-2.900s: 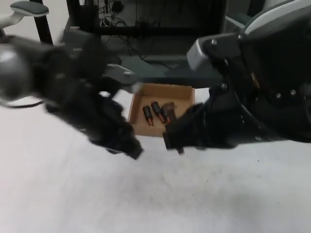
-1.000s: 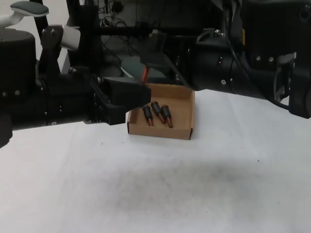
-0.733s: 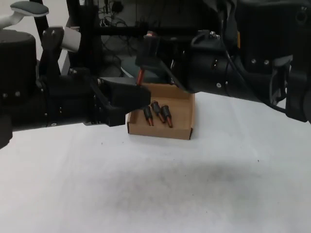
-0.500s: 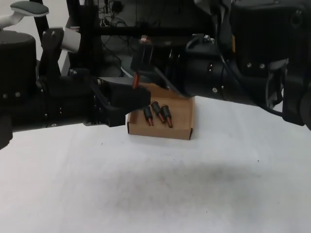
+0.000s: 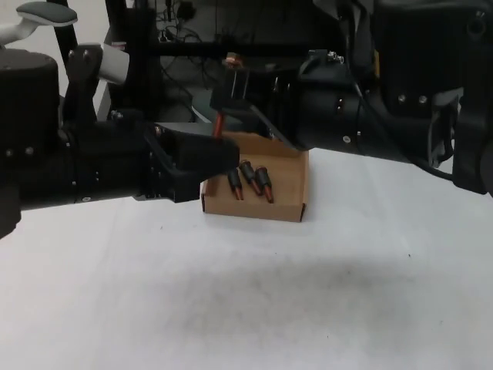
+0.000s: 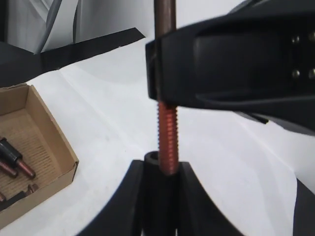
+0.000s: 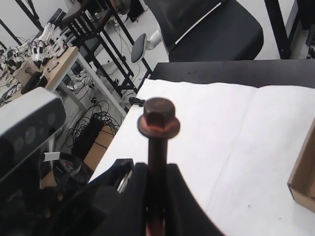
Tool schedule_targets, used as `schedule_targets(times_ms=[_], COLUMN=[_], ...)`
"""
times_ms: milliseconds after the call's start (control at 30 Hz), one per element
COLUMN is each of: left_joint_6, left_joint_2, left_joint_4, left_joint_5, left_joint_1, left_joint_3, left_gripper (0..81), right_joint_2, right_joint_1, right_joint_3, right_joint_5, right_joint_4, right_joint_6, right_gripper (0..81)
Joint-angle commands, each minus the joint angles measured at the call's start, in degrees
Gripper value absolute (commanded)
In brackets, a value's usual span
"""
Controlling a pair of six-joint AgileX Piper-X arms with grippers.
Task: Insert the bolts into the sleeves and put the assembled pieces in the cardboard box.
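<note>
Clamps the bolt (image 6: 167, 142) upright in the right gripper (image 7: 157, 169), tip at the mouth of the sleeve (image 6: 158, 191) — itself grasped in the left gripper (image 6: 160, 169). Holds both near the table's (image 5: 231, 308) far edge, beside the cardboard box (image 5: 254, 210) with three assembled pieces (image 5: 248, 179).

Matte black arms (image 5: 370, 116) with looped cables (image 5: 362, 77); the right claw (image 6: 162, 73) bears small silver screws (image 6: 295, 73).

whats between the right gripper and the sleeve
The bolt, its bare thread running from the right gripper to the sleeve, in the left wrist view.
</note>
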Motion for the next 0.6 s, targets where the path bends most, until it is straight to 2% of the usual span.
schedule_targets(times_ms=[0, 567], left_joint_6=[2.01, 1.95], left_joint_2=[-0.23, -0.23], left_joint_4=[0.70, 0.79], left_joint_5=[-0.15, -0.13], left_joint_1=[0.16, 0.16], left_joint_3=[-0.37, -0.37], left_gripper=[1.7, 1.7], right_joint_2=[-0.34, -0.34], right_joint_1=[-1.09, -0.95], right_joint_3=[-0.40, -0.40], right_joint_5=[2.33, 1.84], right_joint_4=[0.51, 0.98], right_joint_6=[-0.63, 0.08], right_gripper=[0.4, 0.4])
